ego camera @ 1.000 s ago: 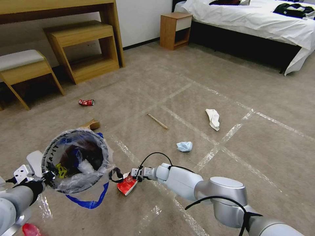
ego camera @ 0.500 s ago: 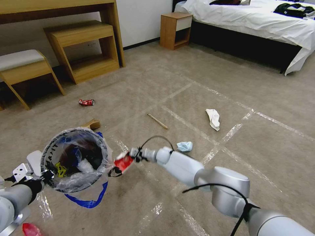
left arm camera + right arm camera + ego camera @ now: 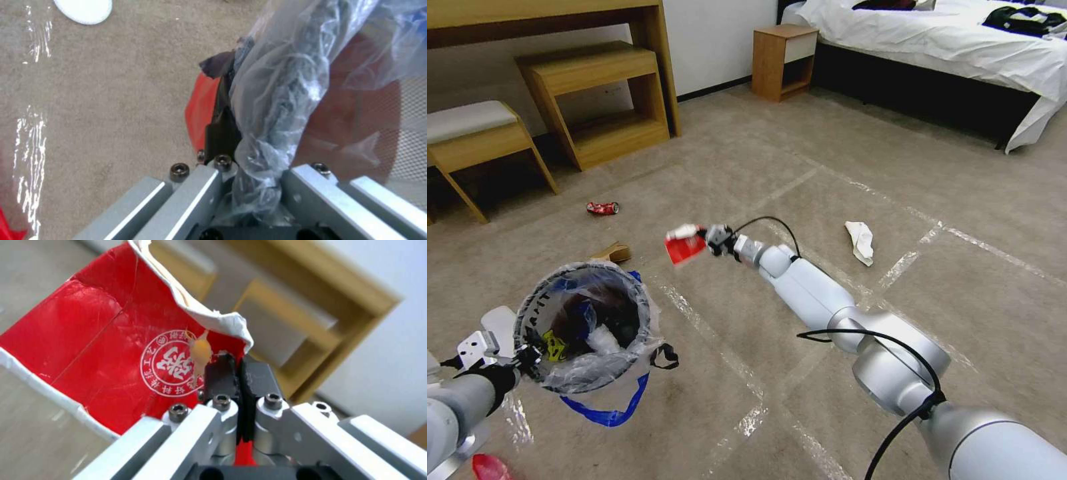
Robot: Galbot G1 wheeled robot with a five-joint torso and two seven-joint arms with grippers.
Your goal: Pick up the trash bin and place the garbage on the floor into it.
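Observation:
The grey-white mesh trash bin [image 3: 560,363], lined with a clear crinkly bag, hangs at the lower left. My left gripper [image 3: 520,357] is shut on its near rim; the left wrist view shows my left gripper [image 3: 240,133] pinching the bag and the trash bin's mesh rim [image 3: 200,106]. My right gripper [image 3: 710,239] is stretched forward beyond the bin, shut on a torn red wrapper [image 3: 686,245] held in the air. The right wrist view shows the right gripper [image 3: 236,368] clamping the red wrapper [image 3: 111,346] at its corner. Garbage on the floor: a crushed red can [image 3: 602,209], a cardboard bit [image 3: 615,253], a white tissue [image 3: 860,241].
A wooden desk, a low shelf [image 3: 597,100] and a stool [image 3: 477,140] stand at the back left. A nightstand [image 3: 784,60] and a bed [image 3: 947,47] are at the back right. Shiny tape lines cross the carpet [image 3: 827,167]. A red scrap [image 3: 490,467] lies near my left arm.
My right arm has lifted the red wrapper from the floor beside the bin and swung it up and forward. The left arm and bin have barely moved.

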